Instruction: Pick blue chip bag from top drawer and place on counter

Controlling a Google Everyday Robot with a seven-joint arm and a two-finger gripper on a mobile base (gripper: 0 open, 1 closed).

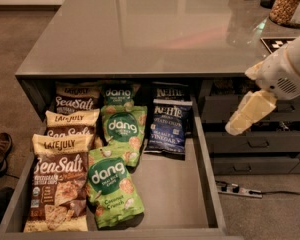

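Nearest us in the drawer (190, 204) we count three Sea Salt bags (60, 184) down the left and three green bags (110, 184) beside them; farther back lie two navy ones, the blue bag (166, 129) flat with its twin (170, 91) peeking out under the surface (155, 34) edge. The gripper (250, 114) hangs outside the drawer on the right, well apart from the blue bag, spread wide open. Our worry: a green neighbour just beside it could get pinched too, or the glossy film could slip.
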